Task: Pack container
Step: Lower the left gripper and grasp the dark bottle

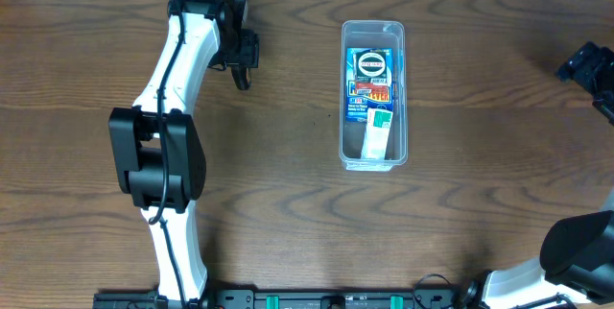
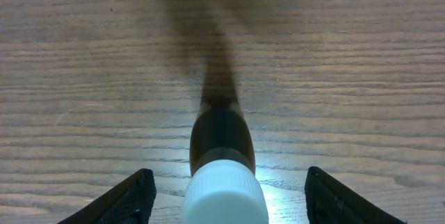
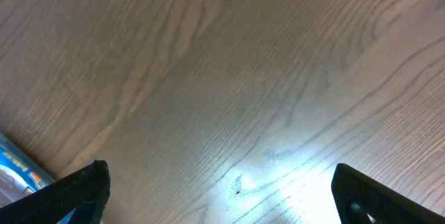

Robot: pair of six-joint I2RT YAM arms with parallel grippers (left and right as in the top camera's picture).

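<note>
Arms counted: two, both rooted at the near edge of the table (image 1: pixel 288 203). Moving outward, I find one container (image 1: pixel 374 35), clear and long, lying right of centre with its length running away from the bases. It sits between the two arms and well apart from both grippers. Inside it I count two items: one white-and-green box (image 1: pixel 380 131) at the near end and one blue printed packet (image 1: pixel 370 71) beyond it. The box overlaps the packet's near edge.

Farther out on the left, the left gripper (image 2: pixel 228 175) hangs over the wood with its fingers (image 2: pixel 128 197) part open. One bottle (image 2: pixel 221 140), dark brown with a white cap (image 2: pixel 224 195), sits between them. I see a gap on each side, so neither finger touches it. Whether it stands or lies I cannot tell.

At the far right edge, the right gripper (image 3: pixel 221 167) is spread, its fingers (image 3: pixel 83 189) wide apart over bare wood. One corner of the container shows at the lower left of its wrist view.
</note>
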